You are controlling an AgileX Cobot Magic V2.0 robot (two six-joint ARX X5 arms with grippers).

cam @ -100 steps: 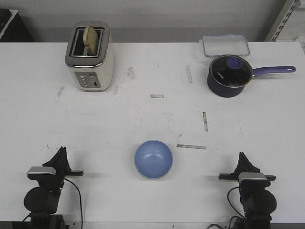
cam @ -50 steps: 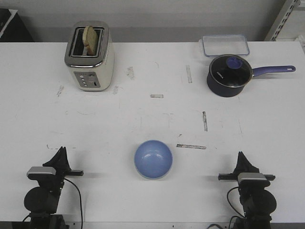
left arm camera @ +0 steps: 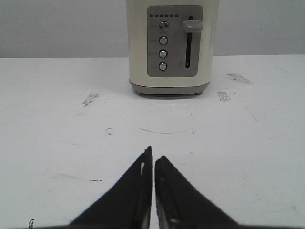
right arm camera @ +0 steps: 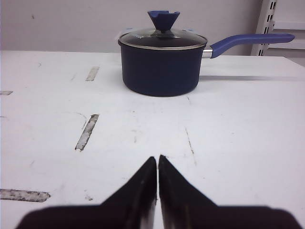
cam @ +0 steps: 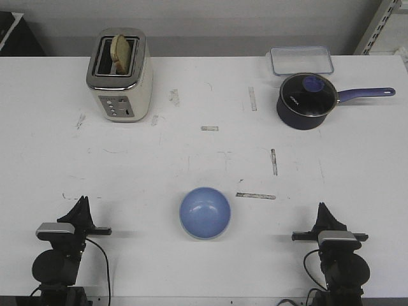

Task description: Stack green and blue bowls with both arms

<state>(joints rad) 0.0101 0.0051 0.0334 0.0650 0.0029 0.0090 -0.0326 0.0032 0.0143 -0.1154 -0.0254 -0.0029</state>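
The light blue bowl (cam: 204,213) sits upright on the white table (cam: 204,159) at the front centre. A thin pale greenish edge shows along its near rim; no separate green bowl is in view. My left gripper (cam: 81,207) rests at the front left, shut and empty, well left of the bowl. In the left wrist view its fingers (left arm camera: 153,155) point toward the toaster. My right gripper (cam: 323,211) rests at the front right, shut and empty, well right of the bowl. In the right wrist view its fingers (right arm camera: 157,158) point toward the saucepan.
A cream toaster (cam: 120,74) with bread in it stands at the back left, also in the left wrist view (left arm camera: 171,45). A navy saucepan (cam: 308,101) with a glass lid stands at the back right, also in the right wrist view (right arm camera: 162,62). A clear lidded container (cam: 301,60) lies behind it.
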